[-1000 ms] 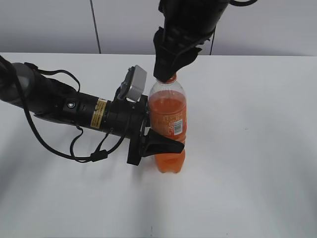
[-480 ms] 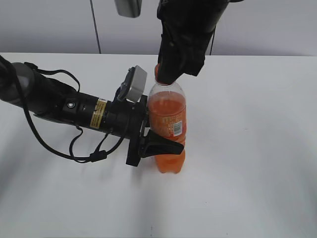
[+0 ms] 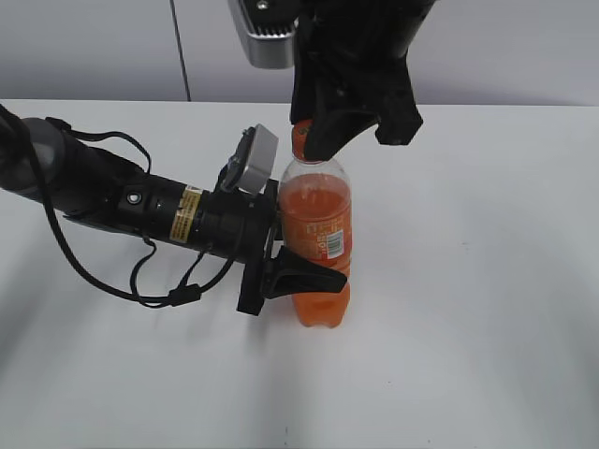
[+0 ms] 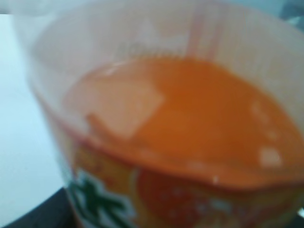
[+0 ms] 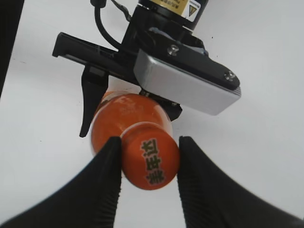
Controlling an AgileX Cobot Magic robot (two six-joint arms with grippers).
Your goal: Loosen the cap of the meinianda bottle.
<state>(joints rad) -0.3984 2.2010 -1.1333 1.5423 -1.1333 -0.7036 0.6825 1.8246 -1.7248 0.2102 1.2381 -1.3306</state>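
Here I keep the left gripper [image 3: 301, 271] clamped around the meinianda bottle [image 3: 316, 245], standing mid-table a little toward the near edge, so it cannot spin while the right gripper [image 5: 148, 159] pinches the cap [image 5: 150, 162] for unscrewing.

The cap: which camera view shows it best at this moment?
The right wrist view: the cap fills the middle, printed top facing the camera, the right end effector closed on its sides. The exterior view shows only an orange sliver under that end effector. The left wrist view shows only the bottle, no cap.
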